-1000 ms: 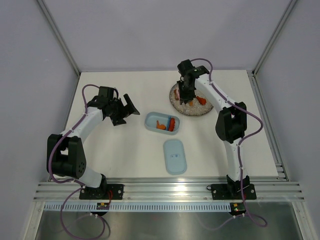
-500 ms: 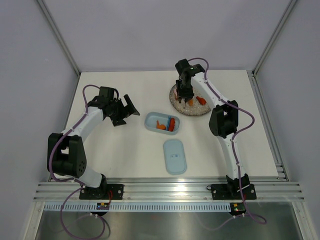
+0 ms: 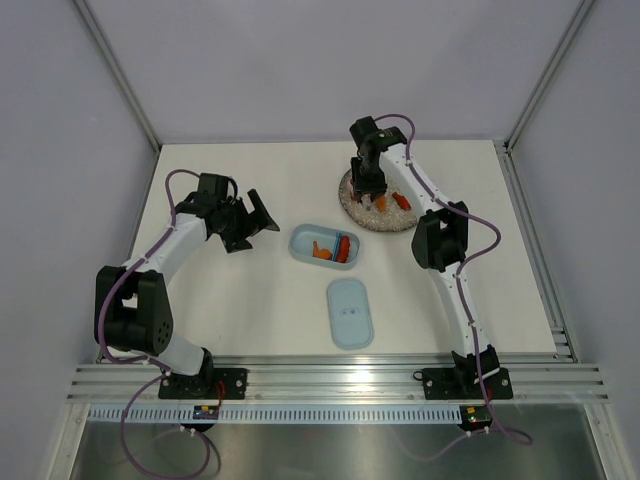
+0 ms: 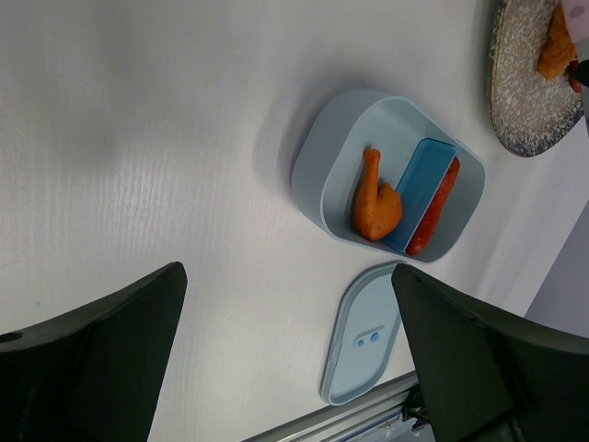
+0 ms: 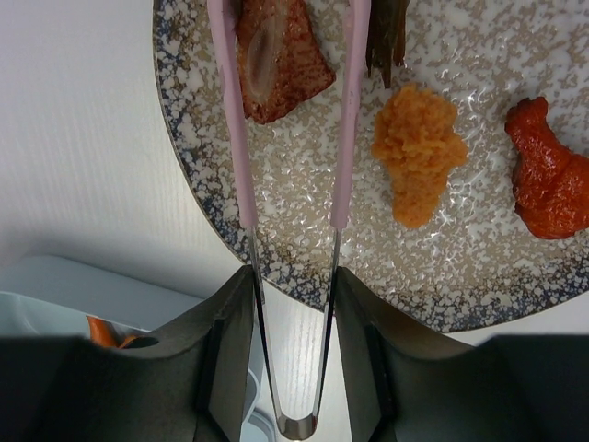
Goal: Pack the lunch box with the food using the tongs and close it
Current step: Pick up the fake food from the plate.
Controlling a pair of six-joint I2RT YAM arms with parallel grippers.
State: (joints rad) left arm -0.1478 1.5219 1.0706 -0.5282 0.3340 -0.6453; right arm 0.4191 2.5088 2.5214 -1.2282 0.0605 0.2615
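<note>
The pale-blue lunch box (image 3: 300, 240) (image 4: 317, 166) stands uncovered mid-table with an orange piece (image 4: 375, 203), a red piece (image 4: 434, 207) and a blue divider inside. Its lid (image 3: 350, 312) (image 4: 368, 345) lies flat nearer the arms. On the speckled plate (image 3: 385, 222) (image 5: 304, 184) lie brown (image 5: 276, 60), orange (image 5: 419, 138) and red (image 5: 548, 175) food. My right gripper (image 3: 369, 183) (image 5: 293, 295) is part open around the tongs (image 5: 241, 138), whose spread pink arms straddle the brown piece; their tips run out of view. My left gripper (image 3: 255, 215) (image 4: 287, 276) hangs open and empty left of the box.
A dark sliver of food (image 5: 386, 37) lies at the plate's far side. Grey walls close in the white table on three sides, and a metal rail (image 3: 330, 378) runs along the near edge.
The right arm's elbow has swung left and its wrist has shifted slightly over the plate's left part. The left arm, box and lid have not moved.
</note>
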